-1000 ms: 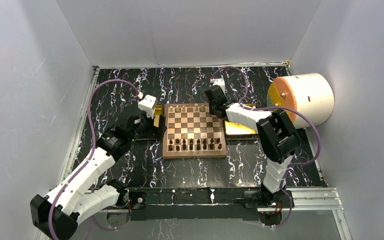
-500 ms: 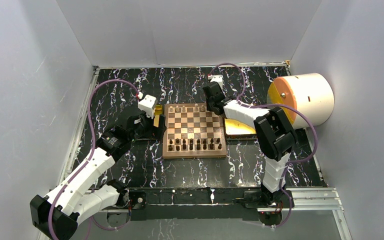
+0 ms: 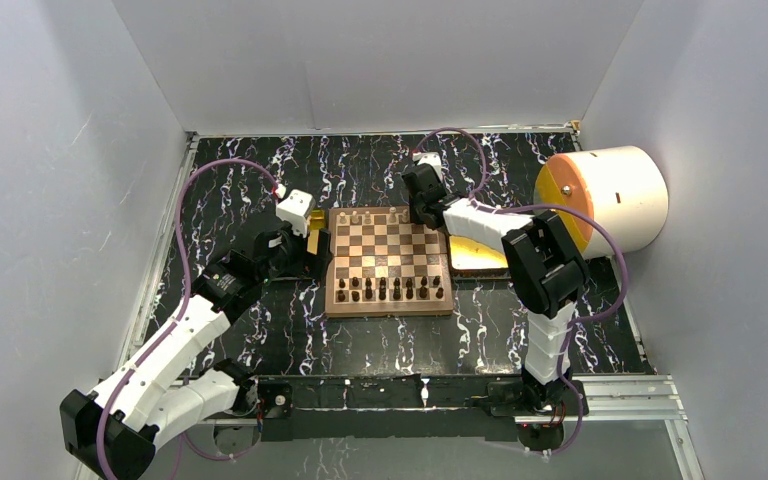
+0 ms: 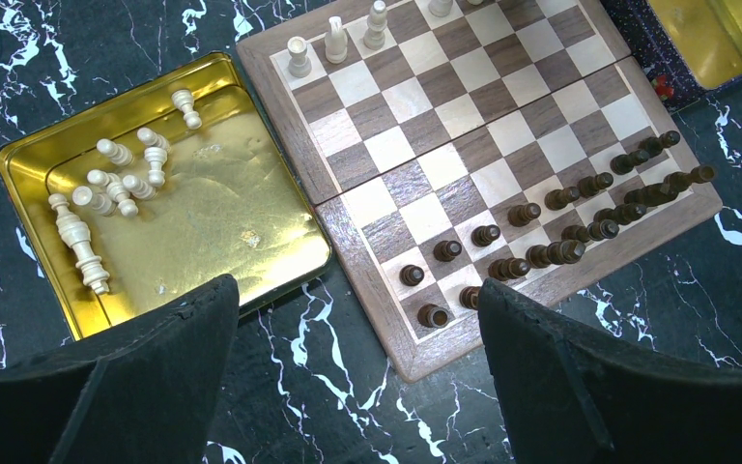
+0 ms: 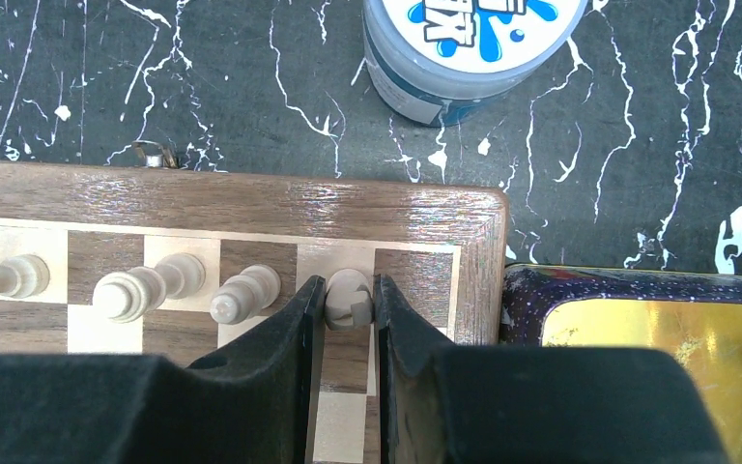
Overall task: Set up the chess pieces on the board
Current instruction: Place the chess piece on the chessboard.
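A square wooden chessboard (image 3: 388,258) with tan and dark brown squares and a reddish border lies on the black white-veined marble table (image 3: 260,330). The right gripper (image 5: 347,290) is at the board's far right corner, its black jaws clamped on a pale cream turned chess piece (image 5: 346,302) in the far row. Whether that piece touches the board I cannot tell. Five more cream pieces (image 5: 145,288) stand in the same row, further in from that corner. Dark brown pieces (image 4: 560,217) fill the board's two near rows.

The left gripper (image 4: 357,295) hovers over the board's near left edge, jaws wide apart and holding nothing. Just left of the board sits a shiny gold rectangular tray (image 4: 213,232) with several loose cream pieces (image 4: 106,188) lying in it. A second gold tray (image 5: 638,338) is just beside the board's right edge. A small blue-and-white jar (image 5: 473,48) stands on the marble just beyond the board's far right corner.
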`<move>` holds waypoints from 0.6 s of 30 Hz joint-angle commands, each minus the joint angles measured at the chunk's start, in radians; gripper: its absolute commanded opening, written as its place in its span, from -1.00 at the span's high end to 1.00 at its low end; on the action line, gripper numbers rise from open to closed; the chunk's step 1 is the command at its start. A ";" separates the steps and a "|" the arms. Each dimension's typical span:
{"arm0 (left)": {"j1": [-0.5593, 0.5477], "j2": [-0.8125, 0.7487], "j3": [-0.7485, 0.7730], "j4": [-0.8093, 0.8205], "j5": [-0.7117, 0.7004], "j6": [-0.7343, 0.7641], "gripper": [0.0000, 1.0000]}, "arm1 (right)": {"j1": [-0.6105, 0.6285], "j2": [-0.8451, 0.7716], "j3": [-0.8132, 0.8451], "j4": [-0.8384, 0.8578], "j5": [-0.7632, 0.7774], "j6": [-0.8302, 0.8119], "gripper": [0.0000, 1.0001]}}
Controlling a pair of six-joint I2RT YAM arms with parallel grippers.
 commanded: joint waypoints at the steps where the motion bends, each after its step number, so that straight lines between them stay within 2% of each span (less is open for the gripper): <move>1: 0.000 -0.010 0.000 -0.002 0.002 0.008 -0.81 | 0.006 0.021 0.057 -0.007 0.006 0.017 0.49; 18: 0.000 -0.019 -0.003 -0.002 -0.001 0.008 -0.82 | 0.012 0.045 0.082 -0.035 0.023 0.023 0.43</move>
